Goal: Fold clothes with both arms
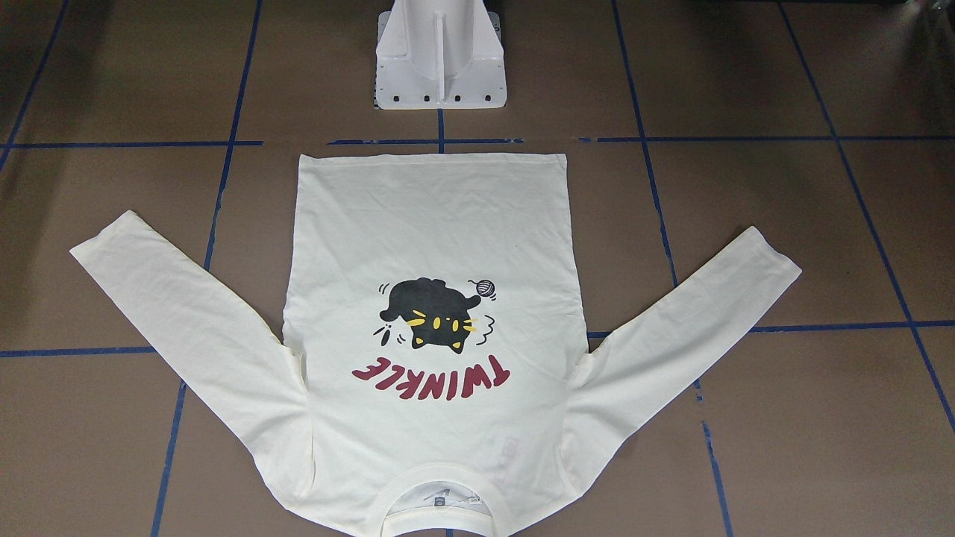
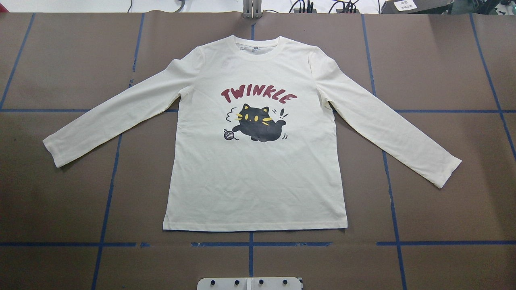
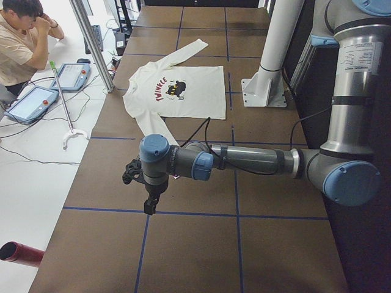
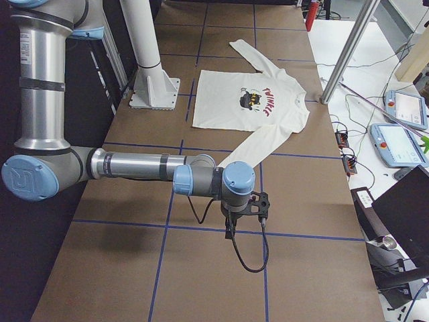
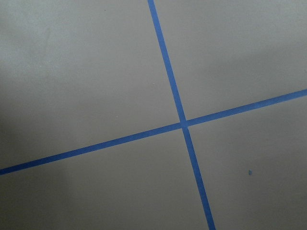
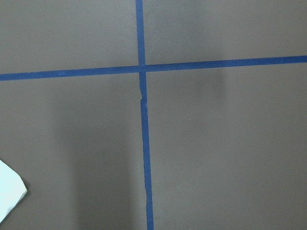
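On the table [image 2: 60, 201], the T-shirt [image 2: 258, 177] lies flat, print up; left gripper [image 3: 149, 206], right gripper [image 4: 228, 232]: state unclear.

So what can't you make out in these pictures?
Left hand: seen only in the exterior left view, small and dark.
Right hand: likewise, only in the exterior right view.
T-shirt collar: cut off by the front-facing view's bottom edge.
Neck label: too small to read.

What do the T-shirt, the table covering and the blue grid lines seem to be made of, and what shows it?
T-shirt: soft matte knit, probably cotton jersey; it lies limp with wrinkles.
Table covering: matte brown paper, seemingly; flat, no sheen.
Blue grid lines: likely adhesive tape; broken ends, gaps.
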Action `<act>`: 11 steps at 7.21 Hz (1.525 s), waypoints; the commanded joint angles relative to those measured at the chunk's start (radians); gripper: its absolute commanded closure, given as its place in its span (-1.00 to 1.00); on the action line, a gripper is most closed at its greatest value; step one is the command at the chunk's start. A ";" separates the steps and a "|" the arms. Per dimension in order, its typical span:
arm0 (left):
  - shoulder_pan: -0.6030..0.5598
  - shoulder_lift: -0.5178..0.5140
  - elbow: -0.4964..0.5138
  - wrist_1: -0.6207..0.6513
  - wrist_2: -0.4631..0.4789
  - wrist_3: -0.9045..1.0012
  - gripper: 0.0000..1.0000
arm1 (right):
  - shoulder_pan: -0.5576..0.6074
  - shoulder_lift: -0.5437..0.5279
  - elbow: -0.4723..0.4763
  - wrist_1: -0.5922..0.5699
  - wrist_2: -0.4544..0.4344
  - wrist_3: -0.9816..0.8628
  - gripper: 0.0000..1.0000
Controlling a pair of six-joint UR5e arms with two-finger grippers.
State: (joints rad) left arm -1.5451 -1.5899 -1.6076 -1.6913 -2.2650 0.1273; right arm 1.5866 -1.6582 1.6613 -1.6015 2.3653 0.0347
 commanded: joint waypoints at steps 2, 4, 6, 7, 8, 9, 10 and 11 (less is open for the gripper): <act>0.005 0.001 0.000 -0.037 0.001 0.000 -1.00 | 0.000 0.003 0.005 0.002 0.002 0.001 -1.00; 0.005 0.002 0.003 -0.109 0.002 0.002 -1.00 | -0.008 0.005 0.015 0.003 0.005 0.008 -1.00; 0.007 -0.002 -0.006 -0.157 0.002 -0.008 -1.00 | -0.033 0.047 0.006 0.172 0.002 0.013 -1.00; 0.007 -0.011 0.004 -0.206 0.002 -0.011 -1.00 | -0.033 0.051 -0.015 0.261 -0.009 0.014 -1.00; 0.008 -0.025 0.009 -0.205 0.007 -0.014 -1.00 | -0.034 0.075 -0.073 0.276 0.002 0.017 -1.00; 0.008 -0.025 0.009 -0.205 0.002 -0.020 -1.00 | -0.033 0.077 -0.096 0.278 0.041 0.016 -1.00; 0.008 -0.025 0.008 -0.206 0.002 -0.020 -1.00 | -0.033 0.084 -0.080 0.293 0.054 0.011 -1.00; 0.008 -0.021 0.002 -0.205 0.001 -0.020 -1.00 | -0.042 0.075 -0.078 0.378 0.060 0.033 -1.00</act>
State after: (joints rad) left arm -1.5372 -1.6131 -1.6014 -1.8957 -2.2626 0.1084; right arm 1.5512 -1.5803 1.5823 -1.2957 2.4106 0.0528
